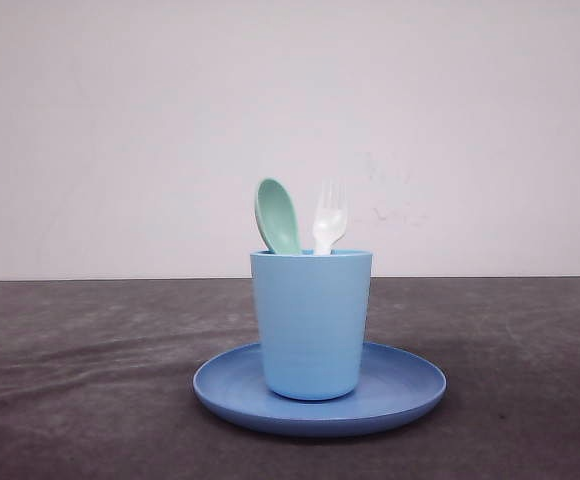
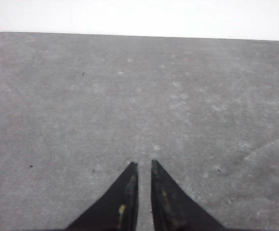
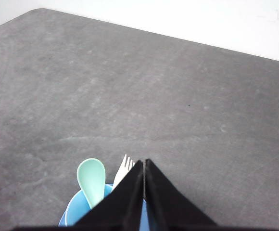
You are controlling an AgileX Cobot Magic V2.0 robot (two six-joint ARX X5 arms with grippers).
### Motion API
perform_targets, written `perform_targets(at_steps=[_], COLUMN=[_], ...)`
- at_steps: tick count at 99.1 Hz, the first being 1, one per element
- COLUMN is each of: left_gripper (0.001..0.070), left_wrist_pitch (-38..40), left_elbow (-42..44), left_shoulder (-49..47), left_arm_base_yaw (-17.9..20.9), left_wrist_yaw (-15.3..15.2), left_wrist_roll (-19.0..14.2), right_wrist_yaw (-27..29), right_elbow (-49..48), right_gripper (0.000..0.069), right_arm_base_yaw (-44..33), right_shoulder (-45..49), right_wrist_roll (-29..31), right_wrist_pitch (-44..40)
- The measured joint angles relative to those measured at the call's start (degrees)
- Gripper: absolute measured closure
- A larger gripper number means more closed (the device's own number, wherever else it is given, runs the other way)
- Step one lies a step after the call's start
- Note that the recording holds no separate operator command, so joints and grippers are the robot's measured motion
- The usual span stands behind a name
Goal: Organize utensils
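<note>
In the front view, nearest the camera at lower centre of the frame, a round blue plate [image 1: 410, 392] lies flat on the dark grey table [image 1: 80, 380]. A light blue cup [image 1: 312, 325] stands upright on the middle of the plate. Two utensils stand inside the cup with their heads rising above its rim: a mint-green spoon [image 1: 278, 216] on the left, bowl tilted slightly left, and a white fork [image 1: 329, 219] just to its right, tines up. Behind the table, the upper half of the frame is a plain white wall [image 1: 120, 130].

In the right wrist view, the right gripper [image 3: 145, 166] sits at bottom centre with its two black fingers pressed together, nothing between them. Just beyond them, at the lower left of the frame, the spoon [image 3: 92, 179] and fork [image 3: 124, 169] poke out of the cup [image 3: 72, 216], with grey table stretching to the wall at the top.

In the left wrist view, the left gripper [image 2: 145, 168] at bottom centre has its fingers drawn nearly together with a thin slit between, holding nothing, over bare table [image 2: 130, 96].
</note>
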Motion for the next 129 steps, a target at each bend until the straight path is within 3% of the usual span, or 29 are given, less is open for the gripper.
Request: perform_targets(at_steps=[26, 49, 78, 84, 101, 129], left_gripper=[0.0686, 0.0686, 0.0686, 0.0686, 0.0686, 0.0686], left_wrist_pitch=[0.00, 0.00, 0.02, 0.02, 0.02, 0.04], left_elbow=[0.00, 0.00, 0.00, 0.00, 0.00, 0.00], left_shoulder=[0.00, 0.00, 0.00, 0.00, 0.00, 0.00], left_arm_base_yaw=[0.00, 0.00, 0.00, 0.00, 0.00, 0.00], left_wrist_yaw=[0.00, 0.00, 0.00, 0.00, 0.00, 0.02], left_wrist_roll=[0.00, 0.00, -0.02, 0.00, 0.00, -0.02], right_wrist_yaw=[0.22, 4.11, -13.73, -16.61, -18.16, -20.72], right_elbow=[0.00, 0.00, -1.88, -4.31, -14.32, -37.16], right_gripper=[0.0687, 0.0687, 0.0687, 0.0687, 0.0687, 0.0687], right_arm_base_yaw=[0.00, -4.31, -27.47, -32.98, -43.58, -51.78], right_shoulder=[0.00, -0.07, -3.06, -5.09, -12.41, -31.39], right_wrist_roll=[-0.17, -5.33, -12.33, -13.16, -14.03, -14.64], right_wrist_pitch=[0.04, 6.19, 10.60, 10.86, 15.47, 22.32])
